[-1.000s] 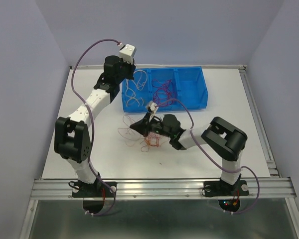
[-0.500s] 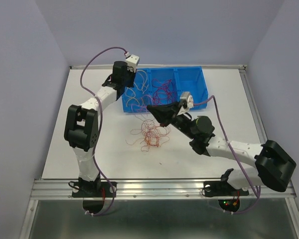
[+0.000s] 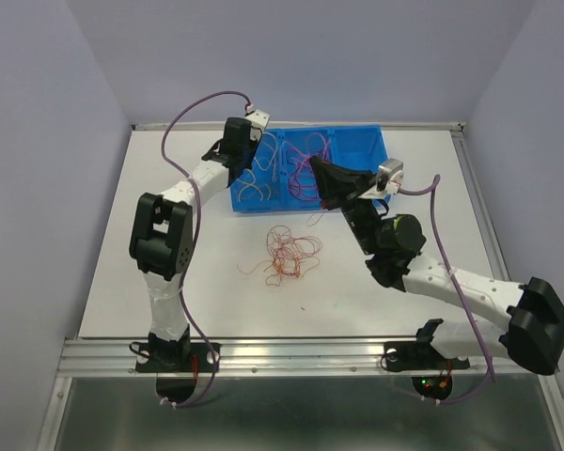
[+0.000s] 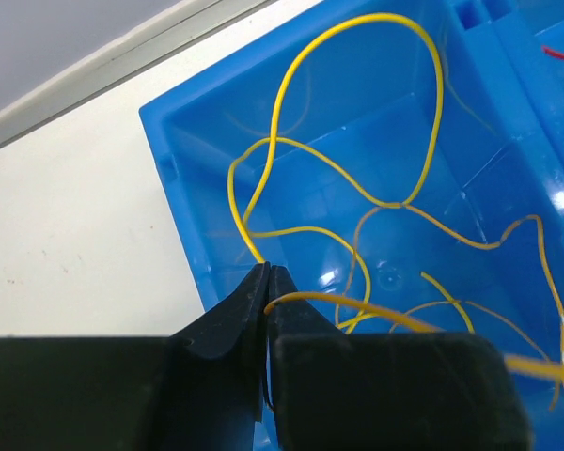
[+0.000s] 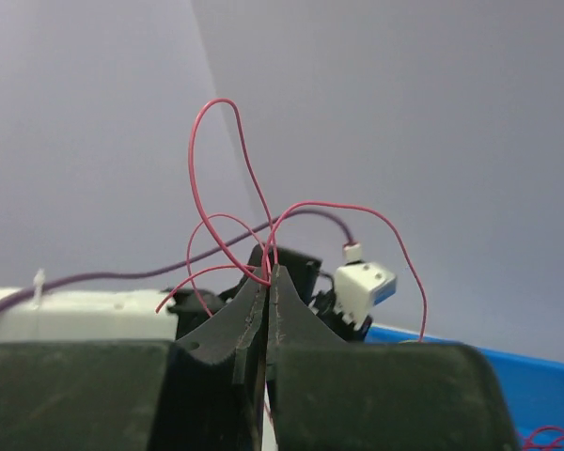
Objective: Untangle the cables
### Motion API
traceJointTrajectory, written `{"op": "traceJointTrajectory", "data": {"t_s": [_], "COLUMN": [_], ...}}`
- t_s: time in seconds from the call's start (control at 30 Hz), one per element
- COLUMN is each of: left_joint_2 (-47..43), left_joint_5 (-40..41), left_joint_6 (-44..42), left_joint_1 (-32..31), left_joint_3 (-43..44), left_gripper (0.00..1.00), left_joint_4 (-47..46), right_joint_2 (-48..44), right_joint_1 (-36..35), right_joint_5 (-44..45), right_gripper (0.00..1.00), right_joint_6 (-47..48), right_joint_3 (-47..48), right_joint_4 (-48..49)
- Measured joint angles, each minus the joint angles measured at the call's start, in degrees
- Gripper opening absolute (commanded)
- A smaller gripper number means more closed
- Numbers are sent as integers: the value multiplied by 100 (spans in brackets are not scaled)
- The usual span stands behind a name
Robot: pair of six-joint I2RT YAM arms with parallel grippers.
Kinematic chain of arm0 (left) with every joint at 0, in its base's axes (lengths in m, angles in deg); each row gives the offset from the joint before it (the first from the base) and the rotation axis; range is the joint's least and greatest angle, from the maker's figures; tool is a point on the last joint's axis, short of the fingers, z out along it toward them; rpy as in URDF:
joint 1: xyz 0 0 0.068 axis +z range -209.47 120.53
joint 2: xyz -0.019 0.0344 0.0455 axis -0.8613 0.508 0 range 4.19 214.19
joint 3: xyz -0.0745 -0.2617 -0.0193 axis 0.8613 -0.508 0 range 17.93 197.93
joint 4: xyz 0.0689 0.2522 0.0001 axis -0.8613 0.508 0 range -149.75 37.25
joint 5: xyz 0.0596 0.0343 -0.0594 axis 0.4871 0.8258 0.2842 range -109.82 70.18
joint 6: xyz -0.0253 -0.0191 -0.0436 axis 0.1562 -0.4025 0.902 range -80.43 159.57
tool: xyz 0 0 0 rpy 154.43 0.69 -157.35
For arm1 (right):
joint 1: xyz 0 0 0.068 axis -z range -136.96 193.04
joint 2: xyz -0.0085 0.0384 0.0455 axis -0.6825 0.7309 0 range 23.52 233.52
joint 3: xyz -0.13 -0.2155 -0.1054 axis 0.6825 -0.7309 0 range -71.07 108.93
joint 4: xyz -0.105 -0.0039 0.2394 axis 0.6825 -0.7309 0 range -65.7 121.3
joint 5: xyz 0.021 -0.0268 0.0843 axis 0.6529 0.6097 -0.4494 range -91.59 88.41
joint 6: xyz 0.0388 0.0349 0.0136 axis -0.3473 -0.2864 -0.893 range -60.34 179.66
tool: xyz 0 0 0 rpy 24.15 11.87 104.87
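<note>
My left gripper [image 4: 267,274] pinches a yellow cable [image 4: 357,178] inside the end compartment of the blue bin [image 4: 183,141]. My right gripper [image 5: 269,274], clenched, holds a red cable [image 5: 211,141] above the bin. The tangle [image 3: 287,256] lies on the table [image 3: 169,282]. I judge the next move is to release both cables, sorted by colour.

Left arm [image 3: 193,183] and right arm [image 3: 451,282]: white links, black joints, purple cable [image 3: 197,100] along each. Left gripper [image 4: 266,272] black, fingers [image 4: 216,329] tapered. Red and green lights [image 3: 432,383] at 5 o'clock, by right base [image 3: 423,355].
</note>
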Motion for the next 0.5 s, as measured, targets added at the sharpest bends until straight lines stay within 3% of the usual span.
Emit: {"op": "traceJointTrajectory", "data": {"t_s": [0.17,0.27,0.33,0.4,0.5], "left_joint_2": [13,13,13,13,13], "left_joint_5": [352,474,518,522,507], "left_joint_6": [-111,-164,-192,-221,-236], "left_joint_1": [-83,-103,-103,-103,-103], "left_joint_3": [44,125,153,153,153], "left_gripper": [26,36,52,58,59], "left_joint_4": [120,131,125,138,164], "right_joint_2": [-2,2,133,323,710], "right_joint_1": [46,308,656,970,1504], "right_joint_5": [680,870,872,870,780], "right_gripper": [1,1,1,1,1], "right_joint_6": [699,931,925,907,750], "right_joint_3": [437,745,1123,1458,1856], "right_joint_4": [-61,-306,-592,-793,-1106]}}
